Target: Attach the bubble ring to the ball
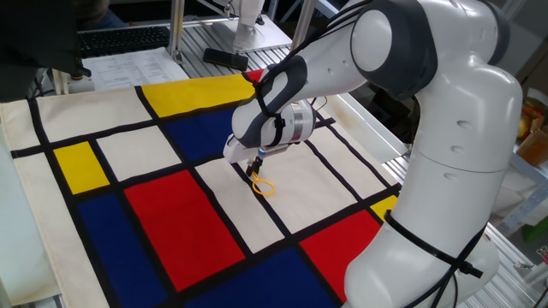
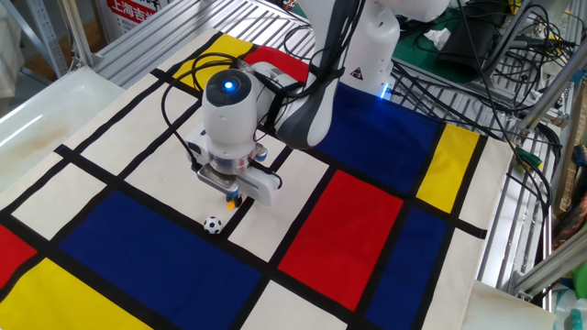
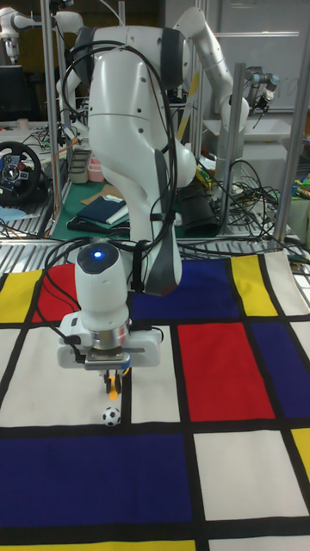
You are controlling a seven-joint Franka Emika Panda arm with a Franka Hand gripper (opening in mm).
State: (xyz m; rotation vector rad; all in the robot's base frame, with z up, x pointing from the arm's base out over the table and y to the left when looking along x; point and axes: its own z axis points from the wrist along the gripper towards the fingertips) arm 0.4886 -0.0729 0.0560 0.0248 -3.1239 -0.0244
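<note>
The bubble ring (image 1: pixel 266 186) is a thin yellow-orange loop lying on a white panel of the cloth, its short handle pointing up into my gripper (image 1: pixel 254 171). The fingers stand close together on that handle, tips down at the cloth. In the other fixed view only an orange bit of the ring (image 2: pixel 234 203) shows below the gripper (image 2: pixel 232 194). The ball (image 2: pixel 213 224), tiny and white with black patches, rests on a black stripe just in front of the gripper, apart from it. In the tall view the ball (image 3: pixel 110 415) lies right below the gripper (image 3: pixel 112 380). The one fixed view hides the ball.
A checkered cloth (image 1: pixel 163 222) of red, blue, yellow and white panels covers the table. The arm's large white body (image 1: pixel 445 171) stands at the right. Cables (image 2: pixel 514 82) and metal rails lie beyond the cloth's far edge.
</note>
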